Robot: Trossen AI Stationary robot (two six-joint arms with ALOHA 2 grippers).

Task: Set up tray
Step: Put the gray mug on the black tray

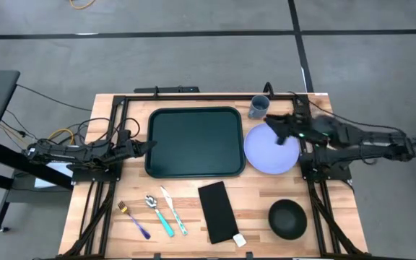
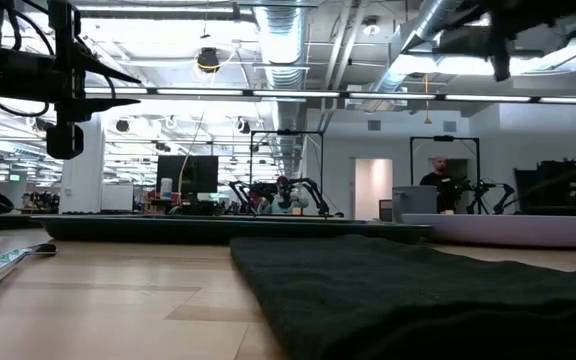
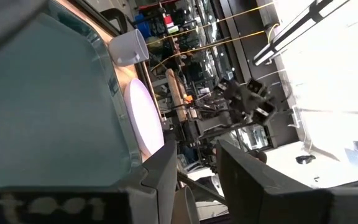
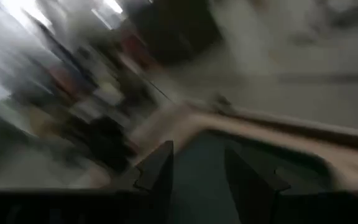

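The dark green tray lies flat on the wooden table, empty; in the low view it is a thin dark band. My left gripper is open, raised off the table by the tray's left rim; in its wrist view the fingers hold nothing and the tray lies beyond them. My right gripper is open above the lavender plate, which rests on the table right of the tray. Its wrist view is blurred, with its fingers apart over dark green.
A grey-blue cup stands near the tray's far right corner. Toward the near edge lie a fork, a spoon, a knife, a black napkin, a small white piece and a black bowl.
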